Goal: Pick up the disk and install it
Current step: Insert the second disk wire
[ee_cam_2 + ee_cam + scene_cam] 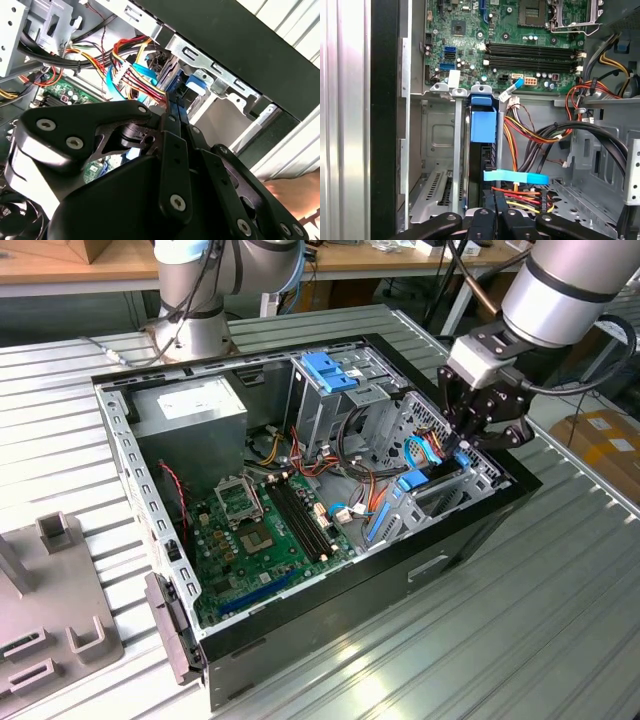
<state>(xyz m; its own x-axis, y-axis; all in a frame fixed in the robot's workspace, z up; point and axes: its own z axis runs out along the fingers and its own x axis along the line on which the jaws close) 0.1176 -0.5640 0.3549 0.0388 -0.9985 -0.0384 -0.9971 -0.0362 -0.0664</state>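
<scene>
- The disk (483, 150) stands on edge inside the drive cage (442, 150). In the first wrist view it shows as a dark slab between the cage's metal uprights, with its light-blue rail (483, 125) at the end towards the motherboard (520, 50).
- That cage sits in the near corner of the computer case (400, 570), on the exterior view's right.
- The gripper (465, 440) hangs right over this corner and reaches down into the cage's mouth.
- In both wrist views the jaws are drawn narrow, the two thin fingers (172, 115) lying almost against each other. The tips (493, 200) sit just at the disk's outer end — whether they touch it I cannot tell.
- Step in hand, as I judge it: the pick-up is done and the disk is being seated in its slot — the install stage, well along.
- Finishing the seat calls for a straight push along the slot, keeping the rail in line with the uprights so it does not bind.
- The bundle of red, yellow and black cables (530, 135) and a flat blue cable (515, 176) lie just beside the slot; they could snag.
- Farther off in the case are the blue bracket (325, 370) on the upper cage and the power-supply box (190, 410) at the far left.
- The case rests on a ribbed metal surface (500, 640).
</scene>
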